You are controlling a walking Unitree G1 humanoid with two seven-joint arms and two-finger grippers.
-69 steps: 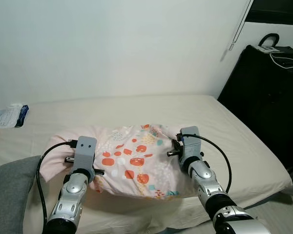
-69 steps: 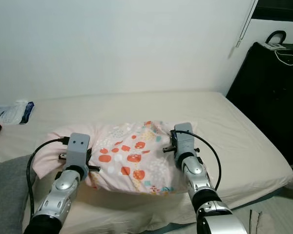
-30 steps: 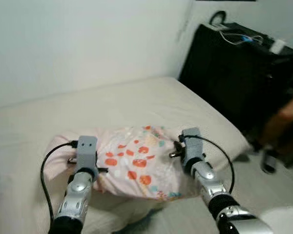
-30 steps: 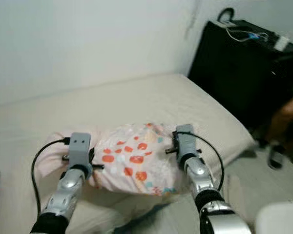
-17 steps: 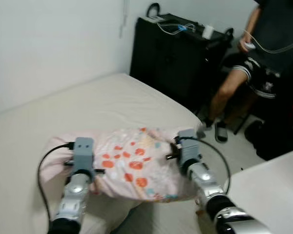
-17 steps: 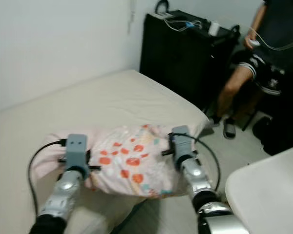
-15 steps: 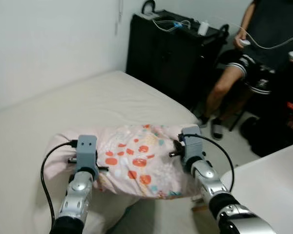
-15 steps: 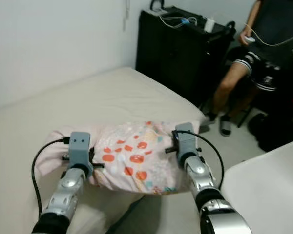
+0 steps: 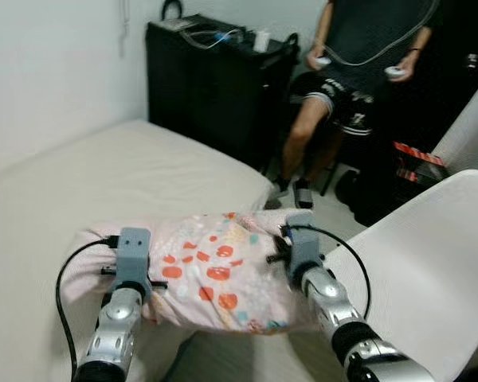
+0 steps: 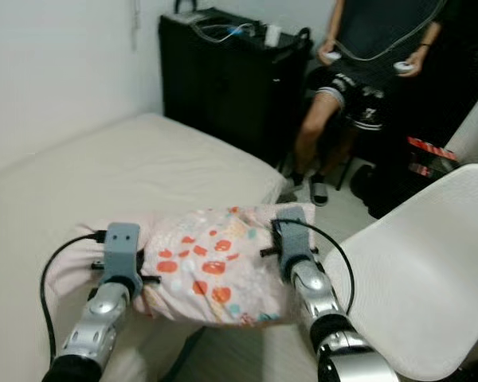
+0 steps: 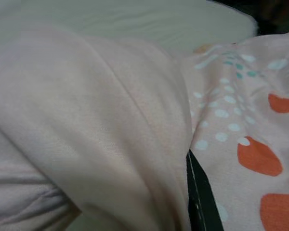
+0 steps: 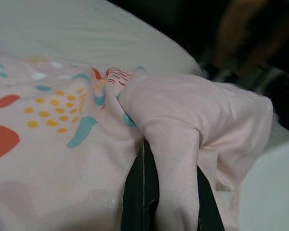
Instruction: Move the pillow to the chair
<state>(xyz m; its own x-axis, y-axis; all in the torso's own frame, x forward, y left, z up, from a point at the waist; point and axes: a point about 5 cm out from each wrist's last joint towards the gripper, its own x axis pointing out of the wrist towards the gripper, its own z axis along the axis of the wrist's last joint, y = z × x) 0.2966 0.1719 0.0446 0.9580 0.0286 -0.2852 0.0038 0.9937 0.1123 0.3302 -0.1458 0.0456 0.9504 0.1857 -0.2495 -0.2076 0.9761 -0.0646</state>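
The view has swung from the bed toward a white plastic chair [image 9: 430, 263]; both end effectors, left [image 9: 133, 256] and right [image 9: 297, 239], stay clamped on the pink patterned pillow [image 9: 211, 274], arms extended forward.

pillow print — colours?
Pale pink pillow with orange-red blobs, white dots, teal and yellow specks. Clearest in the wrist views.

No text, label, brand or number could be read anywhere. The pillow [image 9: 215, 274] bore only a printed pattern of orange shapes and dots (no lettering), and the red-and-white striped strip [image 9: 419, 154] near the seated person [image 9: 358, 72] was too blurred to make out any writing.
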